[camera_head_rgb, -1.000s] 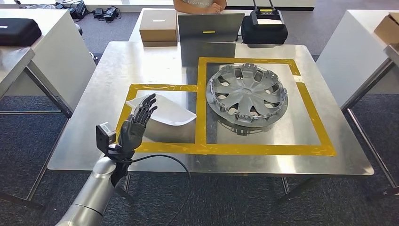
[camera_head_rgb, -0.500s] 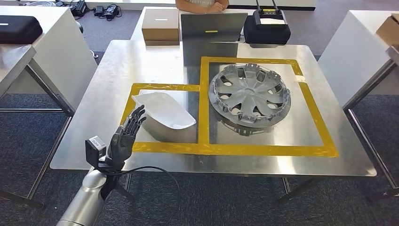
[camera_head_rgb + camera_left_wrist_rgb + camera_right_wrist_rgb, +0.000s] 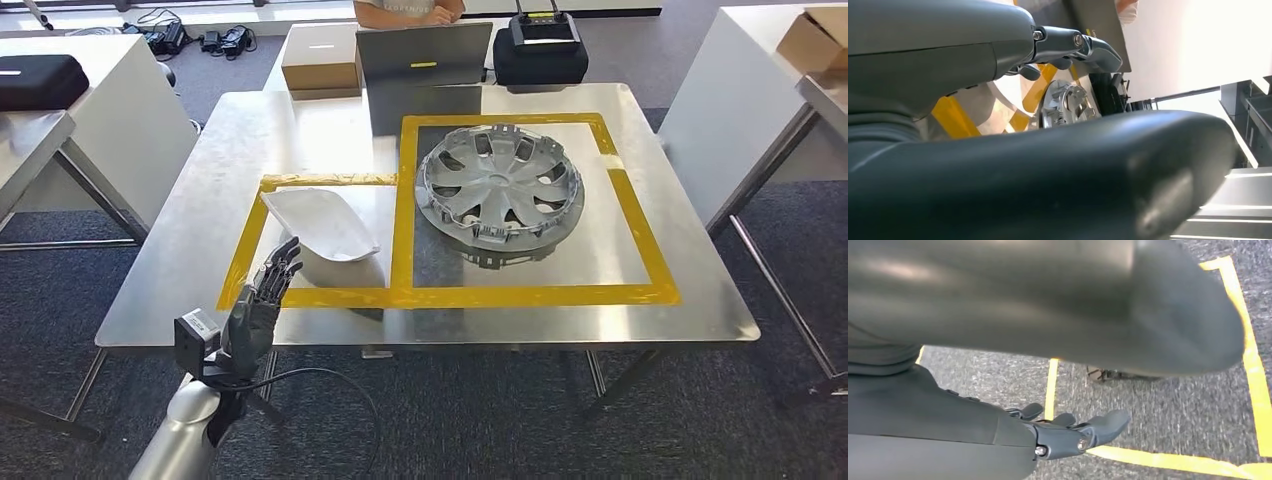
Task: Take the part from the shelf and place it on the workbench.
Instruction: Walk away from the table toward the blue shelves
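Head view: you see the white part (image 3: 320, 226) lying on the steel workbench (image 3: 200, 215), inside the smaller yellow-taped frame (image 3: 330, 298).
Left hand: your left hand (image 3: 255, 303) hovers at the near table edge, fingers spread and holding nothing, fingertips (image 3: 287, 250) just beside the part's near end.
Neighbour: a grey wheel cover (image 3: 498, 189) sits in the larger taped square, well apart from the part.
Right hand: your right hand (image 3: 1068, 432) hangs over carpet with yellow floor tape (image 3: 1168, 460), fingers loosely extended, empty.
Background: a person sits behind a laptop (image 3: 423, 60).

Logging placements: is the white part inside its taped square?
Yes. The white part lies on the workbench, within the smaller yellow tape outline.
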You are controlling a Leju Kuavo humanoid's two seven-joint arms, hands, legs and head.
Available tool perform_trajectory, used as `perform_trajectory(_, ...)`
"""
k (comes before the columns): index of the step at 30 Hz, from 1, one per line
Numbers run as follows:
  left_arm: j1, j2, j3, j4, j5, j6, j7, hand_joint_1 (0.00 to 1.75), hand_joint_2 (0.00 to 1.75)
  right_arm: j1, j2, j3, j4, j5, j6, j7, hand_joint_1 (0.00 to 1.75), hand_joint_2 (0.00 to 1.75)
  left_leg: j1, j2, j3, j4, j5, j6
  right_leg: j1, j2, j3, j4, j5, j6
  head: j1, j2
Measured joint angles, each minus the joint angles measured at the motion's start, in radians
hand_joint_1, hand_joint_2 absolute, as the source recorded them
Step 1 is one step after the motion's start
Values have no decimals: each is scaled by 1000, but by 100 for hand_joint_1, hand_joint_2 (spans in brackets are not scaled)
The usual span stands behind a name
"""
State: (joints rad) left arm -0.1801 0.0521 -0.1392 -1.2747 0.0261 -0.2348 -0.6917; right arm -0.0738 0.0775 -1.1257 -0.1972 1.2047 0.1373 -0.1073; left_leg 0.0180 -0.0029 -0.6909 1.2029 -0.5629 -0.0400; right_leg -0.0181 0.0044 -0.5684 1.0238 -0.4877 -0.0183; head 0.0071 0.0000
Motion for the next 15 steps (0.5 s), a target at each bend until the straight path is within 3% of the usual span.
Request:
perform_trajectory(1, 0, 0, 0, 0, -1, 1, 1, 0, 0, 0, 0, 0, 0, 0, 0, -1, 0, 0, 0, 0, -13, 58, -31, -1, 3, 0, -11, 1, 8, -1, -1, 0)
perform_trajectory(2, 0, 0, 0, 1, -2, 1, 2, 0, 0, 0, 0, 0, 0, 0, 0, -1, 0, 0, 0, 0, -14, 92, -43, -1, 5, -1, -22, 2, 16, -2, -2, 0)
perform_trajectory(3, 0, 0, 0, 2, -4, 2, 3, 0, 0, 0, 0, 0, 0, 0, 0, -1, 0, 0, 0, 0, 4, 91, -35, 1, 7, -1, -33, 3, 23, -2, -2, 0)
perform_trajectory(5, -4, 0, 0, 3, -5, 2, 3, 0, 0, 0, 0, 0, 0, -1, 0, -1, 0, 0, -3, 0, 89, -13, 8, 10, 10, 0, -51, 6, 37, 1, -3, 0)
perform_trajectory(7, -15, -1, 0, 3, -7, 2, 4, 0, 0, -1, 0, 0, 0, -2, 0, -2, 0, 0, -9, -1, 171, -137, 26, 21, 13, 0, -63, 9, 50, 10, -3, 0)
perform_trajectory(8, -23, -1, 0, 4, -7, 2, 5, 0, 0, -2, 0, 0, 0, -3, 0, -2, 0, 0, -12, -1, 188, -169, 25, 26, 12, 0, -65, 9, 56, 15, -3, 0)
perform_trajectory(11, -39, -4, 0, 11, -9, 2, 10, 0, 0, -3, -1, 0, 0, -8, 0, -2, 0, 0, -15, 2, 179, -186, 40, 44, 10, 1, -70, 5, 73, 35, -4, 0)
perform_trajectory(12, -43, -6, 0, 15, -10, 2, 11, 0, 0, -2, -2, 0, 0, -11, 0, -2, 0, 0, -13, 4, 173, -190, 50, 51, 10, 2, -75, 14, 61, 41, -2, 0)
perform_trajectory(13, -48, -9, 0, 18, -11, 2, 12, 0, 0, -1, -3, 0, 0, -14, 0, -2, 0, 0, -10, 6, 165, -194, 62, 59, 9, 2, -87, 40, 31, 46, 0, 0)
perform_trajectory(15, -57, -13, 0, 27, -14, 0, 13, 0, 0, -1, -4, 0, 0, -19, 1, -4, 0, 0, -9, 9, 140, -195, 85, 67, 7, 2, -124, 150, -65, 53, 6, 0)
